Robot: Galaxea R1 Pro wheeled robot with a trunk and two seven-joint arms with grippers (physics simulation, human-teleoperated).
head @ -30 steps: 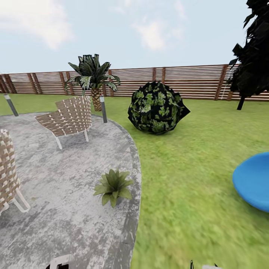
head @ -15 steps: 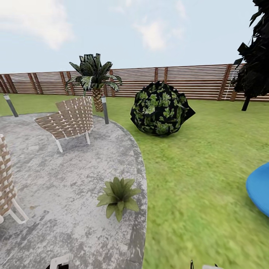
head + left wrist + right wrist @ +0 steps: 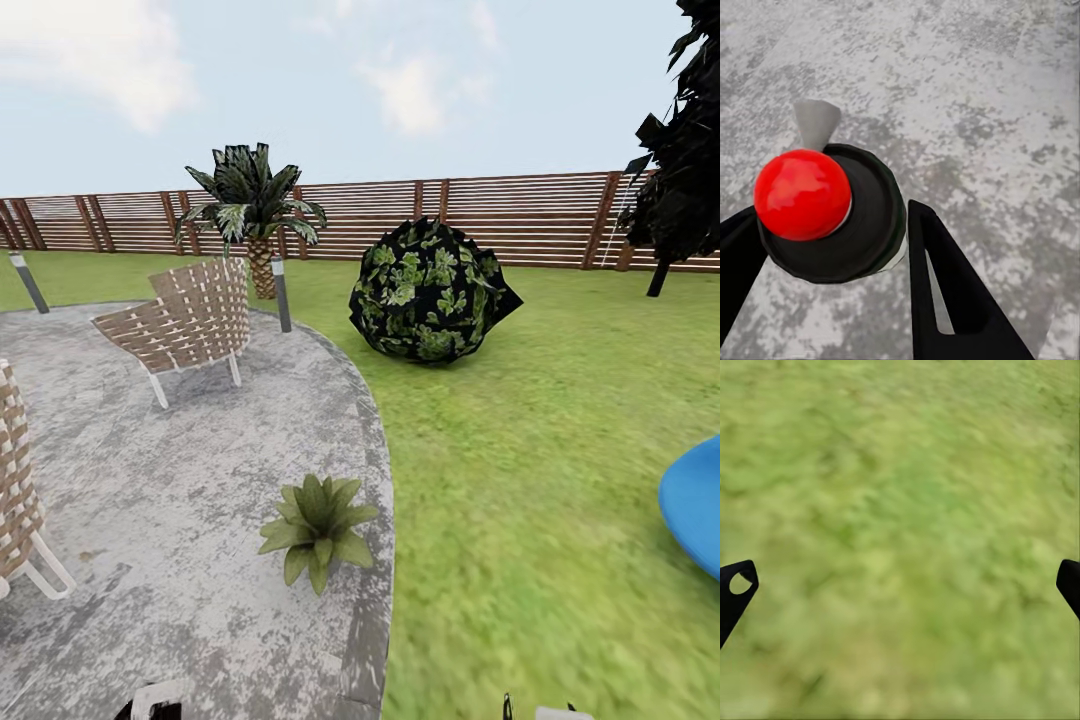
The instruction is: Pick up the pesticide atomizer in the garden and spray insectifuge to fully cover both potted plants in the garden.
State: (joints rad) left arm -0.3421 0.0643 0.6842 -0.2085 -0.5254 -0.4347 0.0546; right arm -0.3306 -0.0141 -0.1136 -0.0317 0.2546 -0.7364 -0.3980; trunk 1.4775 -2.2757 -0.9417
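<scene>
The spray bottle (image 3: 832,214) sits between the left gripper's (image 3: 832,270) fingers, which clasp it over the patio (image 3: 982,112). The right gripper (image 3: 900,585) gapes wide, empty, over grass (image 3: 900,495).

Lighting: bright, even daylight under a pale, lightly clouded sky; shadows faint, a soft one beneath the chair (image 3: 190,320) at 10 o'clock. Lawn (image 3: 900,525) texture smeared and blurred in the right wrist view. Glossy highlight on the red ball (image 3: 801,193). Fence (image 3: 520,215) bowed towards the edges.
</scene>
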